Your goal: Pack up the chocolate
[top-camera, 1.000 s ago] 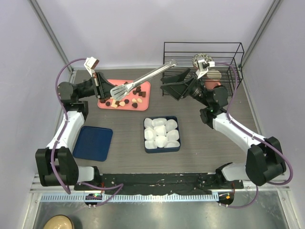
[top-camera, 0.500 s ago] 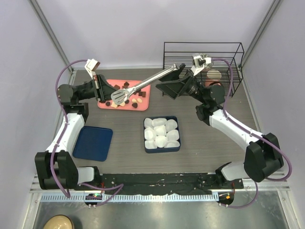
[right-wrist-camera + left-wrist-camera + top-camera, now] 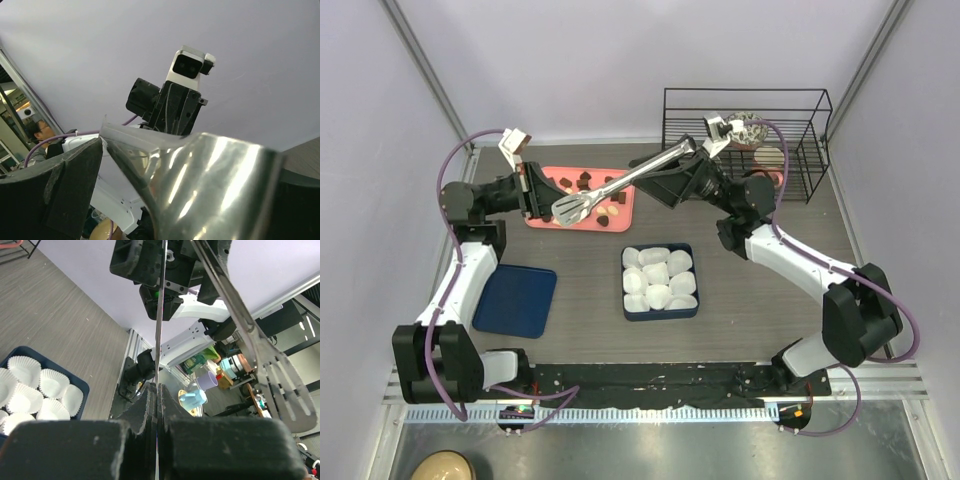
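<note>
The bench was grey and wood-grained, closed in by plain lilac walls. A black wire rack stood in the far right corner. A pink tray lay toward the far left corner, and the chocolate was scattered on it as loose dark, brown and cream pieces. At the middle of the bench sat a dark blue box filled with white paper cups. A flat blue lid lay by the left edge.

The right arm reached from the near right corner toward the far edge, its forearm slanting left. The right gripper was open at the handle end of metal tongs. The tongs stretched leftward, and their slotted head hung over the pink tray with its two blades apart.

The left arm rose along the left edge and bent right. The left gripper hung over the tray's left end, just beside the tong head. Its wrist camera showed the fingers pressed together with a thin strip of the tongs between them.
</note>
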